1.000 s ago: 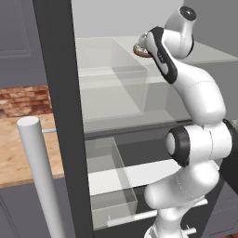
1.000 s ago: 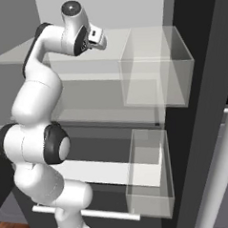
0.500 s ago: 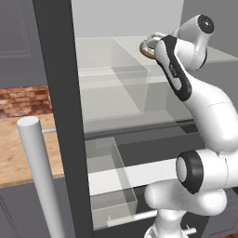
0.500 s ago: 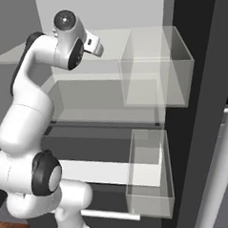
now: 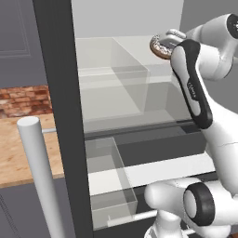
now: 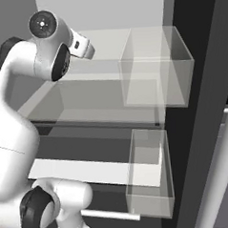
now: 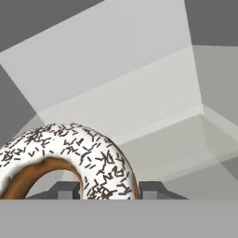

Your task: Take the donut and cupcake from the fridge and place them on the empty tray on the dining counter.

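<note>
1. Right now the gripper (image 7: 106, 189) is clamped on the donut (image 5: 160, 47), held high inside the fridge (image 5: 58, 93) above the upper shelf (image 6: 103, 71).
2. Only the ring's rim seems pinched, so a quick swing could twist it free.
3. Clear door bins (image 6: 153, 68) stand near on the right; a wide withdrawal may clip them.
</note>
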